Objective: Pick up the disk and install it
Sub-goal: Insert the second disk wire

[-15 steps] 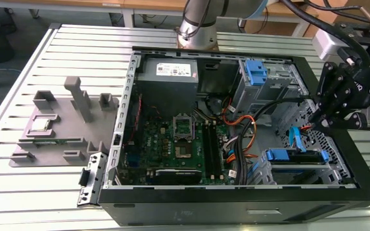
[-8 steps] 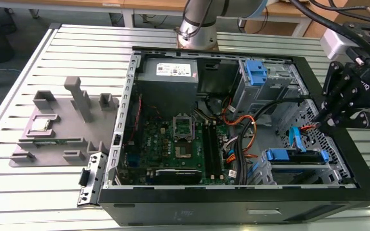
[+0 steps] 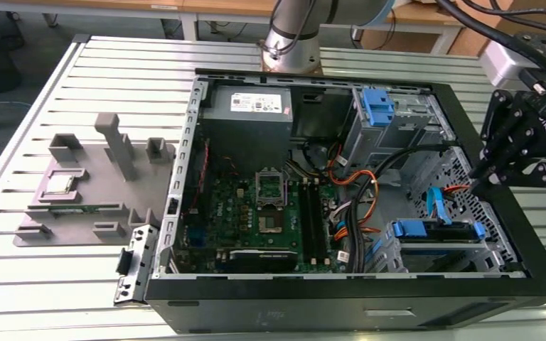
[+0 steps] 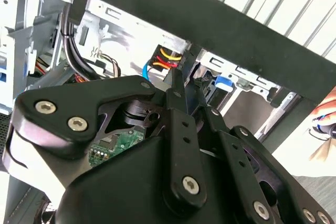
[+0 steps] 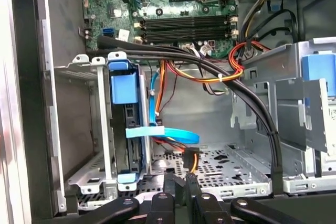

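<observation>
Claw (image 3: 474, 183) fingers nearly closed, empty, at computer case (image 3: 349, 312) edge. Disk (image 5: 126, 129) seated upright in drive cage (image 5: 89, 124), blue handle outward.

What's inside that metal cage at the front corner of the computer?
In the drive cage sits the disk, edge-on, its blue handle facing out. The cage walls cover its label and far end. The gripper hangs just outside the case.

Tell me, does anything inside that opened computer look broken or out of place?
Nothing looks damaged. The disk sits square in its metal bay, cables run loosely across the case, and the gripper hangs over the case's edge, on the exterior view's right.
</observation>
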